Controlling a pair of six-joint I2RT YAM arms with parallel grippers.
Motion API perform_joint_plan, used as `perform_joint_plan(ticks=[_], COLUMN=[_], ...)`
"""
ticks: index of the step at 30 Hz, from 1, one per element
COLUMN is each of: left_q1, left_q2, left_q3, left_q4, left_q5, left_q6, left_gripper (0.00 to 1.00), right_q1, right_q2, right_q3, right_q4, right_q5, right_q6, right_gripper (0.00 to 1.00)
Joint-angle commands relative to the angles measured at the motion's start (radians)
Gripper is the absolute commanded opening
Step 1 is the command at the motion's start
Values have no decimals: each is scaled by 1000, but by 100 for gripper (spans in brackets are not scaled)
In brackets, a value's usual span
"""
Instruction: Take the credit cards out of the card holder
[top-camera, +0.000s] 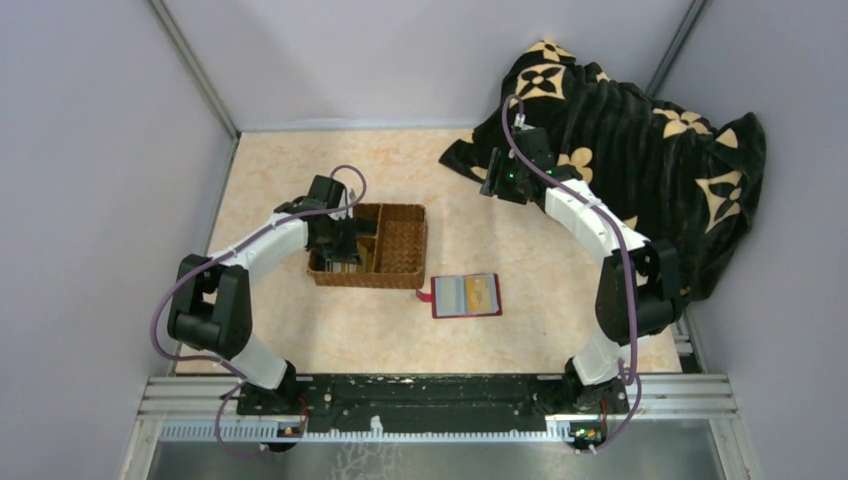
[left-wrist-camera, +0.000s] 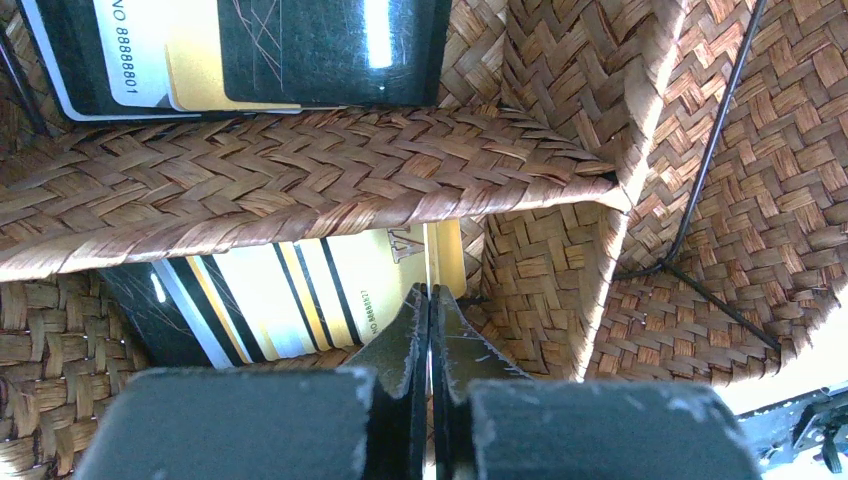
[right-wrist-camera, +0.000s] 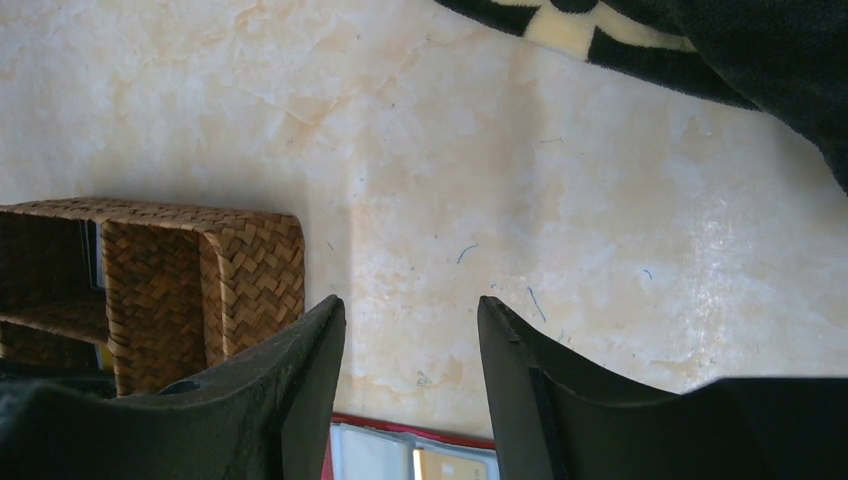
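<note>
Wicker basket (top-camera: 400, 270) walls hem the left gripper (left-wrist-camera: 430, 292), jaws shut tight among the credit cards (left-wrist-camera: 290, 290). The right gripper (right-wrist-camera: 412, 320) hangs open and empty above the table (right-wrist-camera: 600, 250), far right.

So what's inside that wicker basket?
Credit cards, including a striped card, lie in two small compartments of the basket. Its divider and the left gripper cover parts; anything under the cards is hidden.
</note>
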Motion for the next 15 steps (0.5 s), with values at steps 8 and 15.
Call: perform_joint_plan(ticks=[8,15], left_q1=[6,6], left_q2=[-24,-83], left_q3=[1,4], left_q4=[-15,-62], left_q5=[-70,-139], left_q6=[5,-9], left_gripper=[43,46], right_q1=[-11,-11], right_q2=[-34,-28], right_q3=[6,1], right_q4=[25,40], right_q5=[-1,-20], right_q6=[-5,9], right_gripper=[52,52])
